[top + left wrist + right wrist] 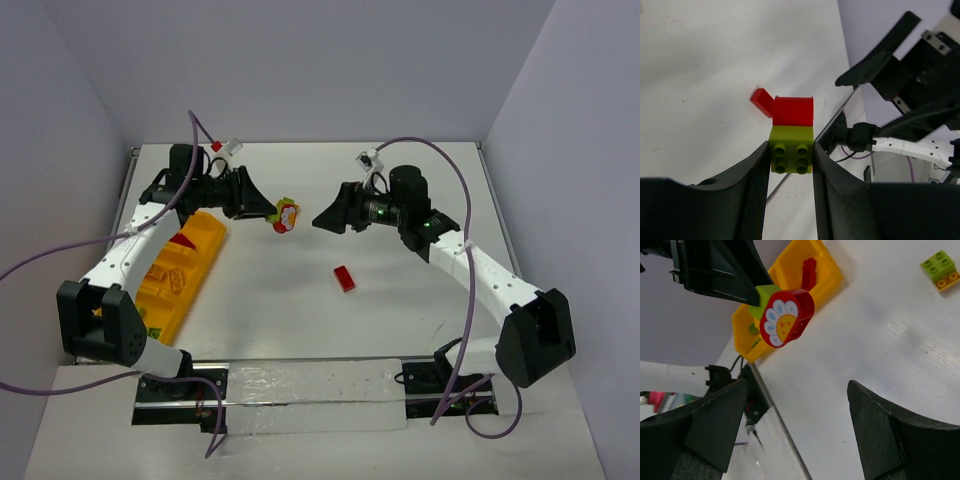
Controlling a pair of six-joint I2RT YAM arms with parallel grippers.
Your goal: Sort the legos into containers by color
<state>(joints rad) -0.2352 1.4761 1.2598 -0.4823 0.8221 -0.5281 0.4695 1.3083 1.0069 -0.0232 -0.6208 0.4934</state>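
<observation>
My left gripper [270,211] is shut on a two-colour clump [286,214] and holds it in the air above the table. In the left wrist view the jaws [791,156] pinch the clump's lime green brick [791,150], with its red brick [793,111] sticking out beyond. The right wrist view shows the red brick's white flower face [786,317]. My right gripper [324,220] is open and empty, just right of the clump, jaws wide [797,390]. A loose red brick [344,279] lies on the table; it also shows in the left wrist view [762,101].
The orange-yellow tray [213,235] lies at the left under the left arm, holding a red piece [183,241] and yellow bricks [166,281]. In the right wrist view the tray [832,282] holds a red brick [809,271]. A green-and-orange clump [941,270] lies on the table.
</observation>
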